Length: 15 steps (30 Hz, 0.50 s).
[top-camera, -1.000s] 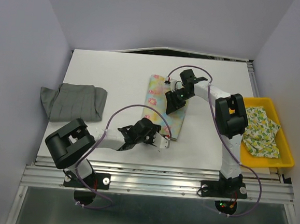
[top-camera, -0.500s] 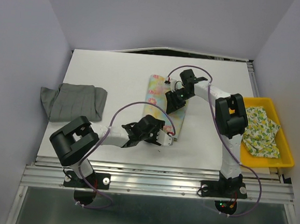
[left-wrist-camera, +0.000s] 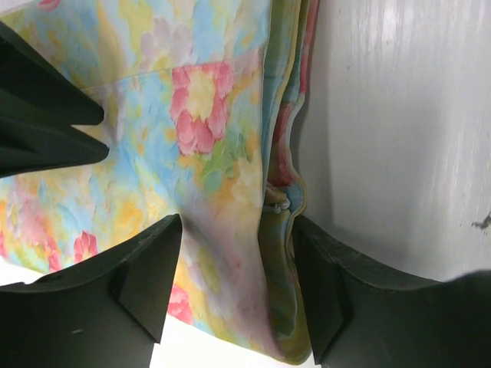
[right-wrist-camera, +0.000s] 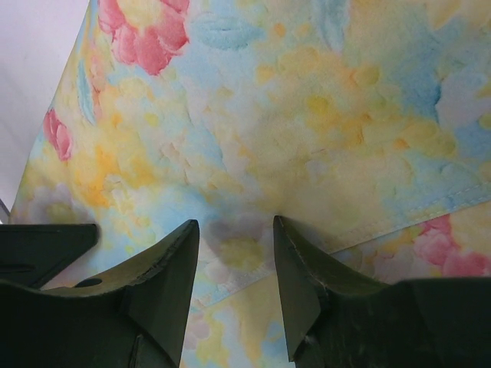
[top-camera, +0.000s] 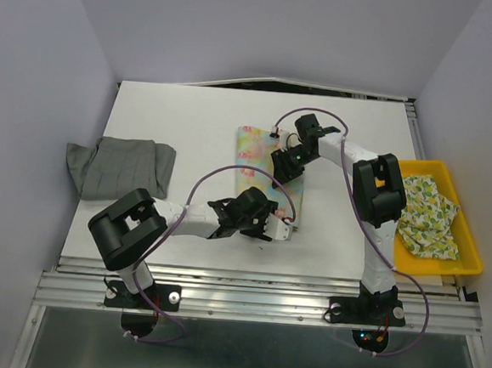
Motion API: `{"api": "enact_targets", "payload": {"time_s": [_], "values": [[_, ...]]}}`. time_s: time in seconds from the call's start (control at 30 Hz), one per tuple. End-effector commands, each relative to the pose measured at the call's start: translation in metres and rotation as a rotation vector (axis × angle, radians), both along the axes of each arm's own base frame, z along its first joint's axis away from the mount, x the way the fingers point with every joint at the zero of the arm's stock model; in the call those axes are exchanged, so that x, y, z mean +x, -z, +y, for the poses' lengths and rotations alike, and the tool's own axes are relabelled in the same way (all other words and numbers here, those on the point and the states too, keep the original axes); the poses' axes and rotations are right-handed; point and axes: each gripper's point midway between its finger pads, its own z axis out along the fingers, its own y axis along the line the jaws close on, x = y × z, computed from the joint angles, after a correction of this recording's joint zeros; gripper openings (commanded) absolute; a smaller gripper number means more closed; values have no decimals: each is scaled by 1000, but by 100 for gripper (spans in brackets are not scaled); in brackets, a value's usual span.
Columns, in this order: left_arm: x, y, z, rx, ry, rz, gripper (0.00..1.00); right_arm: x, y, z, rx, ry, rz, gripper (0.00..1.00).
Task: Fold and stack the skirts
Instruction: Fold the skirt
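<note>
The pastel flowered skirt (top-camera: 260,161) lies folded in a long strip on the white table (top-camera: 191,120). My left gripper (top-camera: 278,229) is at its near end. In the left wrist view the open left gripper (left-wrist-camera: 238,299) straddles the skirt's (left-wrist-camera: 192,115) layered edge, cloth between the fingers. My right gripper (top-camera: 284,172) is on the skirt's far part. In the right wrist view it (right-wrist-camera: 234,230) is part open, tips pressing the cloth (right-wrist-camera: 268,100) by a hem. The grey skirt (top-camera: 119,167) lies at the left. The pale green-yellow print skirt (top-camera: 427,217) lies in the tray.
The yellow plastic tray (top-camera: 445,270) sits at the table's right edge. The table's metal rail (top-camera: 255,278) runs along the near side. The right gripper's dark fingers (left-wrist-camera: 46,115) show at the left of the left wrist view.
My left gripper has moved right, up to the skirt's near end and around its edge. The flowered skirt's far end has shifted slightly left. The right gripper has barely moved.
</note>
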Motion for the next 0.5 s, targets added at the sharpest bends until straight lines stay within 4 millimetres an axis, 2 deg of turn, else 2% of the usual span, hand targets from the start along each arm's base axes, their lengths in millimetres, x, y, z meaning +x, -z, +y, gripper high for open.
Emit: {"api": "enact_targets", "payload": {"time_s": [0.0,0.23,0.37,0.4,0.47], "values": [[-10,10,-9,-1,-24,111,68,-48,65,-30,-181,-15,197,50],[-17,11,-5,12,-11,134,43,-50,65,-30,-181,-14,205,49],[-23,8,1,20,0,147,41,-50,66,-30,-182,-15,202,49],[-25,7,2,19,3,150,42,-49,65,-30,-183,-15,202,49],[-28,5,7,24,6,152,52,-50,66,-31,-184,-16,204,49]]}}
